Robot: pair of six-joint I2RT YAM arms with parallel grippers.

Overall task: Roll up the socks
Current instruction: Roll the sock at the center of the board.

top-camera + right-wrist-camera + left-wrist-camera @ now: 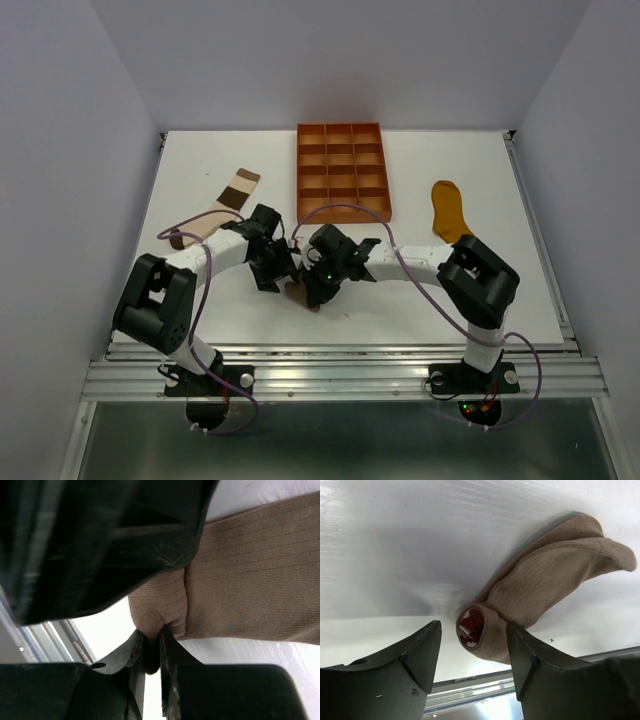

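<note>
The taupe sock (pixel 555 575) is seen on the tabletop (pixel 395 555) near its front edge, its cuff end rolled in so that maroon shows inside. The left pincer (pixel 474 630) is released, its jaws set apart on either side of that rolled end. The right pincer (pixel 152 647) is clenched on a fold of the same sock. The colour-blocked sock (pixel 228 200) is laid far left and the mustard sock (pixel 450 210) far right, with the tray (pixel 299 170) between them.
</note>
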